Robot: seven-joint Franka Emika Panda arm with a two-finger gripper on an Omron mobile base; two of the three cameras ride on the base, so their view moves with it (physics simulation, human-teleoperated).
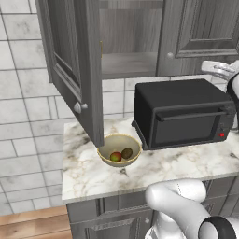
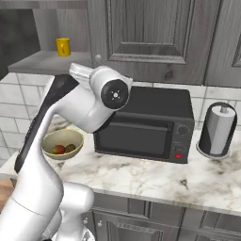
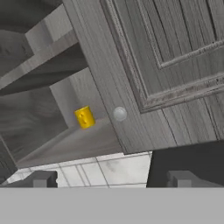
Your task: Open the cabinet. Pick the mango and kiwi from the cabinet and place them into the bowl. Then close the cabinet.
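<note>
The cabinet [image 1: 200, 32] has its left door [image 1: 74, 60] swung wide open and its right door [image 3: 175, 52] shut. On the counter below stands the tan bowl [image 1: 119, 141]. The red and yellow-green mango [image 1: 115, 157] and the brown kiwi [image 1: 127, 152] lie inside it, touching side by side. In the right base view the mango [image 2: 59, 149] and kiwi [image 2: 70, 148] show in the bowl [image 2: 62, 137] as well. My gripper [image 3: 113, 179] is open and holds nothing. It is raised in front of the cabinet, facing the shut door's round knob [image 3: 119, 113] and the open shelf.
A black toaster oven [image 1: 182, 112] stands on the marble counter [image 1: 93, 177] right of the bowl. A yellow mug [image 3: 84, 117] sits on the cabinet shelf. A paper towel roll [image 2: 219, 129] stands at the counter's right. The open door hangs over the bowl's left side.
</note>
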